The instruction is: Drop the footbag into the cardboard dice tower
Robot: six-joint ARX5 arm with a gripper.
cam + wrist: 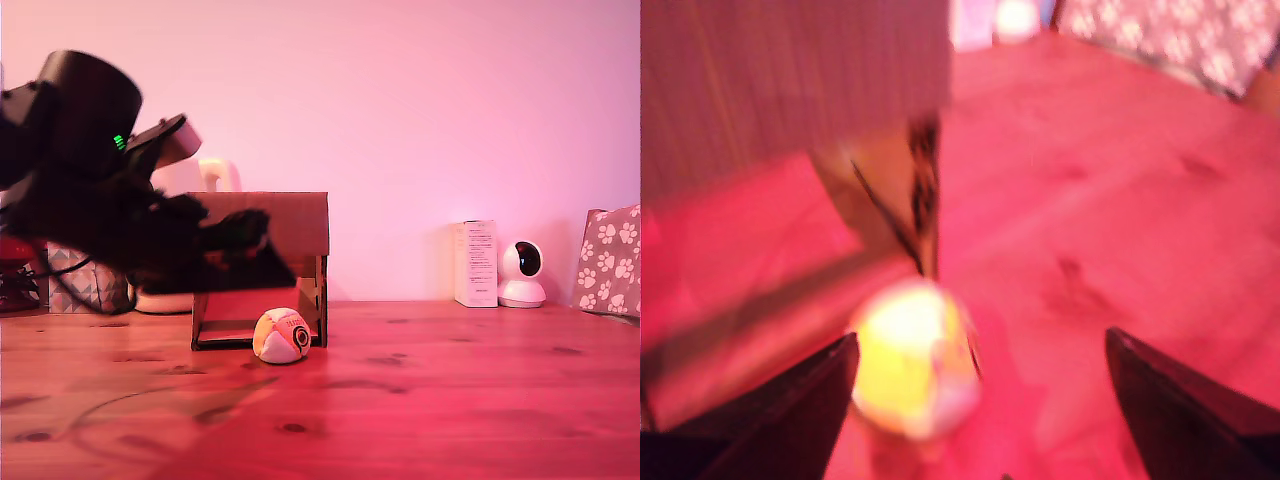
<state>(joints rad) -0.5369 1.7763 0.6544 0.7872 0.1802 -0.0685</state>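
Nearest the wrist camera we saw the gripper (980,400), its two dark fingers (790,420) spread wide apart with nothing between them but the blurred footbag (912,370) lying on the table below. The footbag sat closer to one finger than to the other, and we could not tell whether it touched that finger. Beyond it rose the corner of the cardboard dice tower (790,90), badly smeared by motion blur.

In the exterior view the arm (90,190) filled the view's left side, a dark mass reaching across the front of the cardboard dice tower (300,225), with the gripper (235,235) held above the table and clear of the ball. The footbag (282,336) rested on the wooden table (450,400) just in front of the tower's open lower front, at its corner on the exterior view's right. We noted its round logo facing the camera.

Well apart, toward the exterior view's right, stood a white carton (476,264), a small white camera (522,274) just beside it, and a paw-print box (610,260) at the edge.
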